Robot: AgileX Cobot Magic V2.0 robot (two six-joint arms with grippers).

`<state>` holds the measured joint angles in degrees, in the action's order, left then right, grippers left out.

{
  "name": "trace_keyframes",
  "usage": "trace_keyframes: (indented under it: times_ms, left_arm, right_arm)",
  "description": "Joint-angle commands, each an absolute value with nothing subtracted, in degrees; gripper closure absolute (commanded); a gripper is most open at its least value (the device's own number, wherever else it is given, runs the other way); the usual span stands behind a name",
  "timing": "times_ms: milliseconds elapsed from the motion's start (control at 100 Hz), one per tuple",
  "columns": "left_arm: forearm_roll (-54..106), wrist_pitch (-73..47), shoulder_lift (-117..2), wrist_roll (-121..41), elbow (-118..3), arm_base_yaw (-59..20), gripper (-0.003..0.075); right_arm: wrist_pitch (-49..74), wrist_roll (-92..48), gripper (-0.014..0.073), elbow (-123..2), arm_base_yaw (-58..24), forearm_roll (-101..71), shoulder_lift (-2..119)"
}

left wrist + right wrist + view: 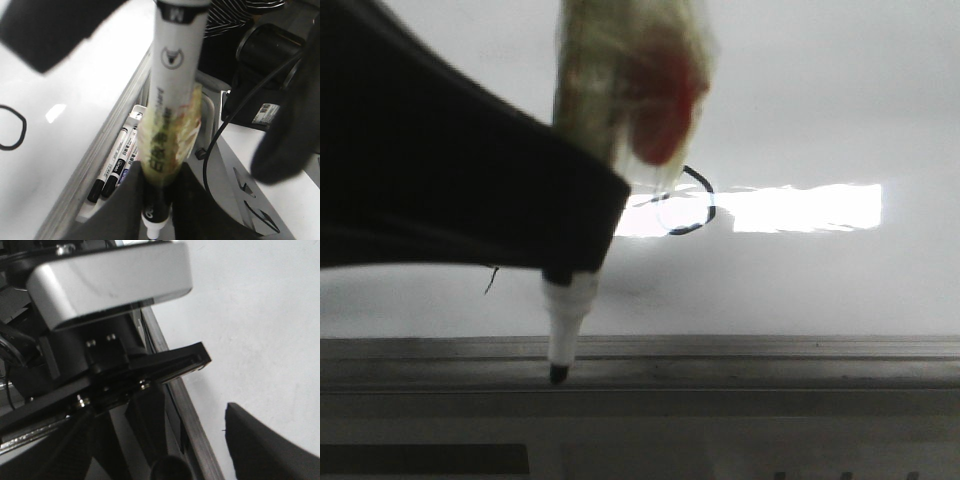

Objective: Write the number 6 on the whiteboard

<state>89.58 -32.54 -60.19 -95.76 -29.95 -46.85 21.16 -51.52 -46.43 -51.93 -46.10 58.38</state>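
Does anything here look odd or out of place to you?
Yes: the marker in the left tool is bound in crumpled yellowish tape, and its tip hangs over the metal edge strip, off the whiteboard.

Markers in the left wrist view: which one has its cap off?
The marker clamped in the left gripper: its white nib end is bare. The spare markers lying in the tray keep their black caps.

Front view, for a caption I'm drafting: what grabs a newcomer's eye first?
The marker looms up close in the left claw, its black tip over the whiteboard's grey edge strip. Behind it on the whiteboard, a black drawn loop sits beside a bright rectangular glare.
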Motion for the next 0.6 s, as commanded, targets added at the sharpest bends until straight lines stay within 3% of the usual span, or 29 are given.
trace_keyframes:
  times_ms: [0, 280, 350, 420, 540, 590]
  left_arm:
    - [93.21, -33.52, -59.55, -95.15, -30.44, -46.7, 0.0741]
    - [97.7, -22.95, -59.55, -88.16, -28.61, -46.7, 0.0741]
    - [99.1, -17.88, -59.55, -83.2, -28.61, -46.7, 0.0741]
    - [100.76, -12.53, -59.55, -78.45, -28.61, -46.7, 0.0741]
    - [103.67, -6.21, -59.55, -77.03, -28.61, -46.7, 0.0741]
    - [103.91, -4.22, -59.55, -77.03, -28.86, -46.7, 0.0741]
  right_arm:
    - [14.91, -52.14, 0.0101, -48.06, -51.77, -47.64, 57.2]
    - [12.12, -52.14, 0.0104, -48.06, -49.21, -47.43, 49.84]
    - [12.07, -52.14, 0.0145, -48.06, -49.01, -47.43, 47.1]
    - [12.07, -52.14, 0.0281, -48.06, -48.76, -47.43, 44.66]
    - [11.99, -52.14, 0.067, -48.06, -48.76, -47.43, 41.94]
    - [11.93, -52.14, 0.0655, -48.06, -48.76, -47.43, 41.65]
